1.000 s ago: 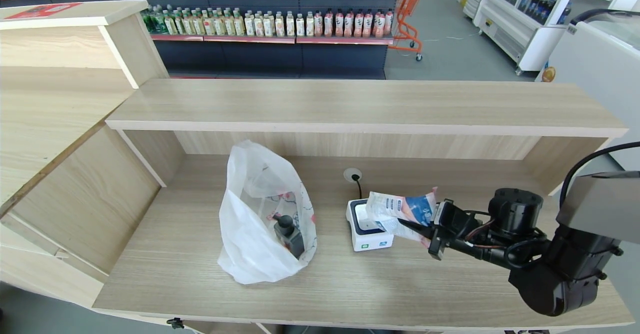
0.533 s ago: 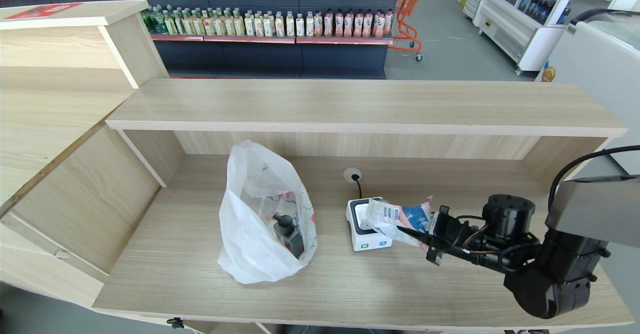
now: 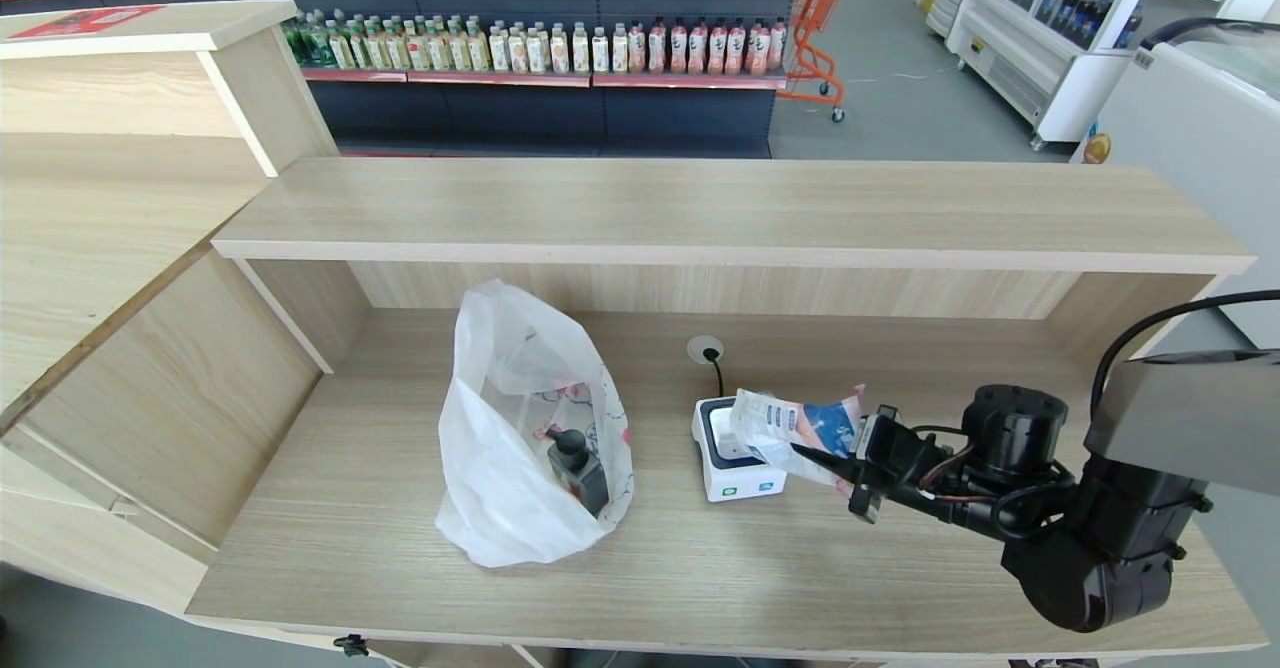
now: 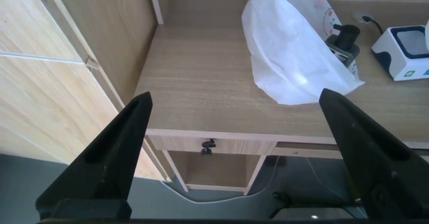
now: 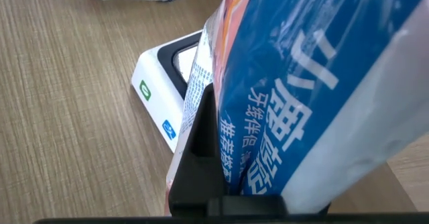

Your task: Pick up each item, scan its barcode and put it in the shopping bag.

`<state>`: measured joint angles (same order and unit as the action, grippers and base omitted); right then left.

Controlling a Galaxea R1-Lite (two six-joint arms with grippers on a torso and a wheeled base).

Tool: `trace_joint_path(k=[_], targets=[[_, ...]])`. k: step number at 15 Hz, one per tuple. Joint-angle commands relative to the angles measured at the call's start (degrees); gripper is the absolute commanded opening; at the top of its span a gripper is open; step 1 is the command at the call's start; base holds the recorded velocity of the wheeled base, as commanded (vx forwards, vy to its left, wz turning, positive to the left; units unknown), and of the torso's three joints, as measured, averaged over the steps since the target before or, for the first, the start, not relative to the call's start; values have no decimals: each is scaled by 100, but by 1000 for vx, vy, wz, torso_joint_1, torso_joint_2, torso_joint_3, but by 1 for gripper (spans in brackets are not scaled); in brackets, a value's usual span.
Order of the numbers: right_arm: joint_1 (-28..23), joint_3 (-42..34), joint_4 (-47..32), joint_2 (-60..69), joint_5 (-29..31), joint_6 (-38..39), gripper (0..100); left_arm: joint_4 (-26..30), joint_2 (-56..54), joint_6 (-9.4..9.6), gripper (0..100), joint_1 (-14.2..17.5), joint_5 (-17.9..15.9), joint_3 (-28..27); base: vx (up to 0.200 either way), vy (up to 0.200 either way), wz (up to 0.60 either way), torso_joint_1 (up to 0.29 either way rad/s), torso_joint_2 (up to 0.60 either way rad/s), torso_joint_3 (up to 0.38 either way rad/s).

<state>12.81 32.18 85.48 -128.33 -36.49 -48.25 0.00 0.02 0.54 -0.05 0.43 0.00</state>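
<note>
Blue, white-lettered packet (image 3: 797, 424) sits in right pincer (image 3: 818, 451) over scanner (image 3: 738, 470).

The right gripper (image 3: 818, 454) has dipped a little and edged its crinkly blue-and-white plastic packet (image 3: 800, 422) lower over the white box-shaped scanner (image 3: 738, 466).

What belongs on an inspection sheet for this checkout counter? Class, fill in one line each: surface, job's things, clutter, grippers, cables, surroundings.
Surface: wood-grain counter, level.
Job's things: white shopping bag standing with a dark bottle inside; blue-and-white packet held over the scanner.
Clutter: nothing seen.
Grippers: right gripper shut on the packet; left gripper open, empty, off the counter's near edge.
Cables: black cord from the scanner to a grommet in the counter.
Surroundings: drink shelves, orange trolley, freezers.
</note>
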Motion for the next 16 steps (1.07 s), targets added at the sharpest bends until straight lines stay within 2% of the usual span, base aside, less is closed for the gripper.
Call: trace_joint_path(k=[1, 5, 9, 10, 11, 12, 14, 15, 16], targets=[[11, 42, 4, 63, -8, 44, 0, 0, -2, -10, 100, 5, 1, 0, 0, 0, 0, 0, 0, 0], [248, 139, 355, -148, -8, 193, 0, 0, -2, -1, 100, -4, 1, 0, 0, 0, 0, 0, 0, 0], [239, 130, 355, -157, 10, 193, 0, 0, -2, -1, 100, 5, 1, 0, 0, 0, 0, 0, 0, 0], [230, 113, 338, 150, 10, 351, 0, 0, -2, -10, 100, -4, 1, 0, 0, 0, 0, 0, 0, 0], [239, 34, 294, 643, 54, 835, 0, 0, -2, -1, 100, -4, 1, 0, 0, 0, 0, 0, 0, 0], [283, -63, 74, 1302, 502, 1450, 0, 0, -2, -1, 100, 5, 1, 0, 0, 0, 0, 0, 0, 0], [617, -54, -1051, 2418, 1882, 2601, 0, 0, -2, -1, 100, 5, 1, 0, 0, 0, 0, 0, 0, 0], [942, 174, -2009, 2928, 2849, 3647, 0, 0, -2, -1, 100, -4, 1, 0, 0, 0, 0, 0, 0, 0], [1250, 508, -2835, 3121, 3385, 4403, 0, 0, -2, -1, 100, 5, 1, 0, 0, 0, 0, 0, 0, 0]])
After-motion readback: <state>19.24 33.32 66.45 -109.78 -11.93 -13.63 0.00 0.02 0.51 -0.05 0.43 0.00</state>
